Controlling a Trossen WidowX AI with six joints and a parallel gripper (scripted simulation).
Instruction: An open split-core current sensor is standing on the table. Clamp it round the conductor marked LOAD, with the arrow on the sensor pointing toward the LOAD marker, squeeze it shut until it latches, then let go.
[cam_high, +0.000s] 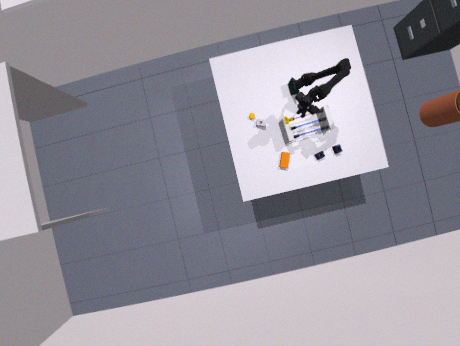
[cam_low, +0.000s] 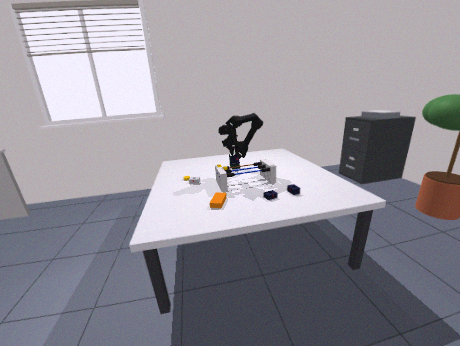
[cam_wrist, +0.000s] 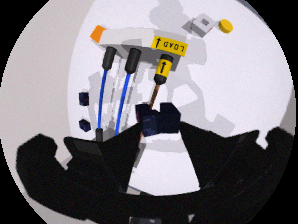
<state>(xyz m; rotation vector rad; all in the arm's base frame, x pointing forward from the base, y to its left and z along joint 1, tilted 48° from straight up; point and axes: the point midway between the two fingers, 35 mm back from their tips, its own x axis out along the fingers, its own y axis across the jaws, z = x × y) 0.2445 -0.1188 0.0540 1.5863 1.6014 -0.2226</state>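
The dark navy split-core sensor (cam_low: 234, 160) (cam_wrist: 169, 119) is between the fingers of my gripper (cam_high: 304, 113) (cam_wrist: 160, 125), which is shut on it. The brown conductor (cam_wrist: 154, 96) runs from the yellow-banded sleeve (cam_wrist: 162, 69) beside the yellow LOAD label (cam_wrist: 170, 45) (cam_high: 288, 120) down to the sensor. In the wrist view it passes behind or between the sensor's two parts; I cannot tell whether it lies inside the opening. The arrow on the sensor cannot be made out, and whether its jaws are latched is hidden. The arrow on the LOAD label points away from the gripper.
Two blue conductors (cam_wrist: 102, 100) (cam_wrist: 125, 100) run beside the brown one, between grey end blocks (cam_low: 221, 178) (cam_low: 268, 171). Two navy blocks (cam_high: 319, 155) (cam_high: 337, 149), an orange block (cam_high: 284, 160) (cam_low: 218, 200), a small grey box (cam_high: 260, 123) and a yellow disc (cam_high: 252, 116) are on the table (cam_high: 230, 90).
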